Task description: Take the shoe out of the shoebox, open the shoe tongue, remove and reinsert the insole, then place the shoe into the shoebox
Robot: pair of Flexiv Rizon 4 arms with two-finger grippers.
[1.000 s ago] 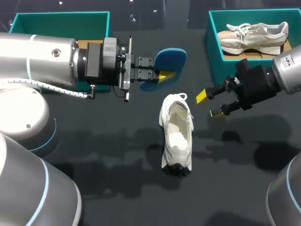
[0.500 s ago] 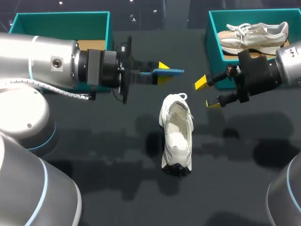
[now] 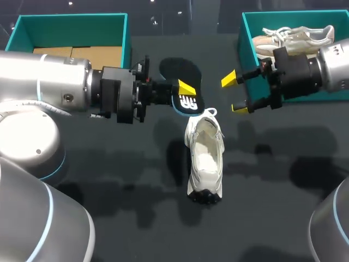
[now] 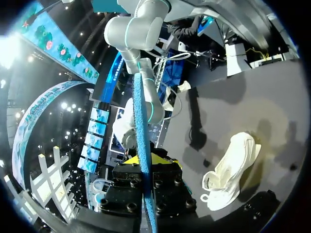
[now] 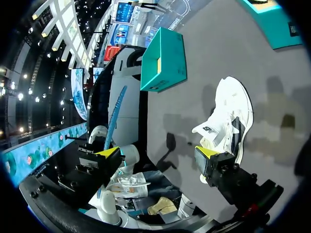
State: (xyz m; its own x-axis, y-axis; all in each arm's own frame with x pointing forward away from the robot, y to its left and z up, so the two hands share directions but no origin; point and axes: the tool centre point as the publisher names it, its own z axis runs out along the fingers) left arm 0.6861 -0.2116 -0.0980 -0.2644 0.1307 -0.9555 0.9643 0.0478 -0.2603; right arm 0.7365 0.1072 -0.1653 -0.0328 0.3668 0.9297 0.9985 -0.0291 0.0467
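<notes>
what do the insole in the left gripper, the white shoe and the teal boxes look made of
The blue-edged black insole: probably foam, matt; edge-on in the left wrist view it is a thin blue strip. The white lace-up shoe: seemingly soft textile upper, matt, with a dark rubbery-looking sole. The teal shoeboxes: likely cardboard, since bare brown board shows inside the left one.

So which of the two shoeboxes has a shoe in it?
The right shoebox: a beige shoe lies inside it. The left shoebox shows only bare cardboard where the arm does not cover it.
</notes>
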